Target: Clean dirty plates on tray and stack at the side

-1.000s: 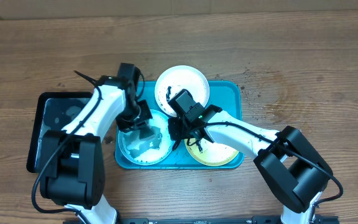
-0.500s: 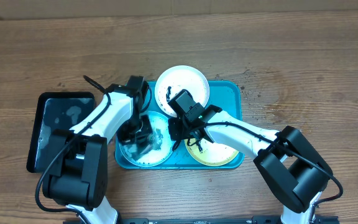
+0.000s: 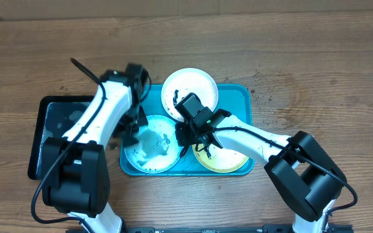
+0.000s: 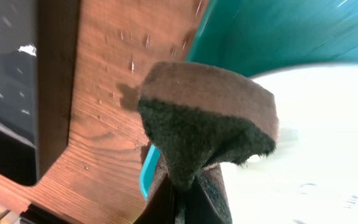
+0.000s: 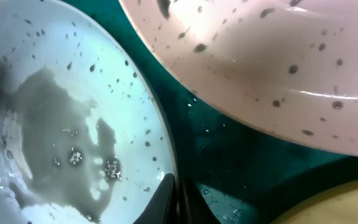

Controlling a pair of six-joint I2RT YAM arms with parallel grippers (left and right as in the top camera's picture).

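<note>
The left gripper (image 4: 188,190) is clamped on a folded scouring sponge (image 4: 207,118) with a brownish back and a dark green abrasive face, the sponge bulging out above the pressed-together fingers. In the overhead view this gripper (image 3: 135,127) hangs over the left rim of the large turquoise rectangular plastic tray (image 3: 241,97). It sits at the left edge of the round light blue plate (image 3: 153,145), which lies in the tray's front-left part. From the left wrist the sponge sits just above that plate's pale rim (image 4: 316,143); whether it touches the plate cannot be told.

The right gripper (image 3: 188,137) is near the tray's middle, at the light blue plate's right edge. From the right wrist its fingers (image 5: 178,198) are drawn close, with the plate's rim running in between them, pinching it. The plate's bowl (image 5: 61,112) holds a wet greyish film and scattered dark specks.

The round white plate (image 3: 190,92) lies at the tray's back edge, overhanging it, speckled dark along its left side. The round yellow-green plate (image 3: 228,158) fills the tray's front-right part, partly under the right arm.

The tray rests on a brown wood-grain table (image 3: 316,58). A smaller black rectangular tray (image 3: 60,133) lies just beyond the turquoise tray's left side.
</note>
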